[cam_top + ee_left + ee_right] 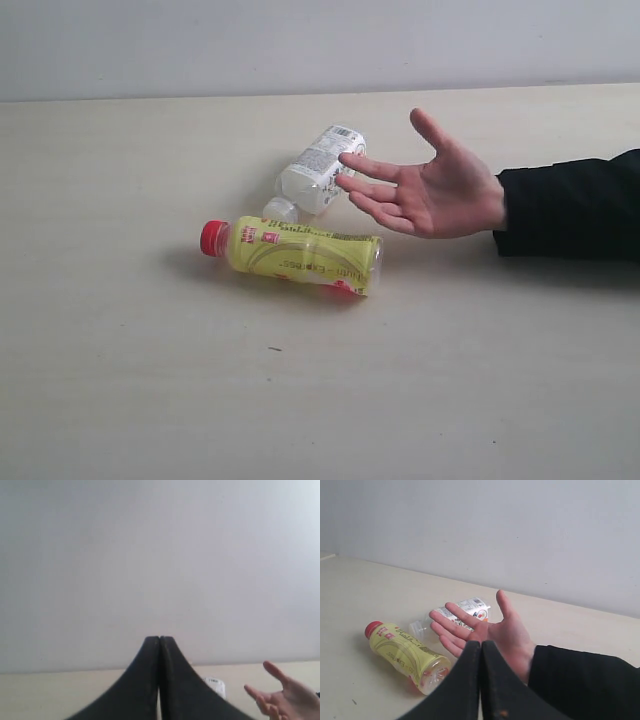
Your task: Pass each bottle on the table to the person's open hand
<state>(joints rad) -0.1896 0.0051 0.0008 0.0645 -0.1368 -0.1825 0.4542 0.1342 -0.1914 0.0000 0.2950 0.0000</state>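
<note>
A yellow bottle (300, 258) with a red cap lies on its side on the beige table (120, 330), also seen as the yellow bottle (407, 654). Behind it lies a whitish bottle (312, 175) with a white cap, part hidden by the person's open hand (432, 188). The hand (487, 630) is palm up, with a black sleeve (570, 205). The whitish bottle (470, 611) shows behind the fingers. Neither arm appears in the exterior view. My left gripper (159, 639) is shut and empty, high above the table. My right gripper (481, 643) is shut and empty, near the hand. The two bottles are in view.
A plain pale wall (300, 40) rises behind the table's far edge. A corner of the whitish bottle (216, 686) and the hand (285, 700) show low in the left wrist view.
</note>
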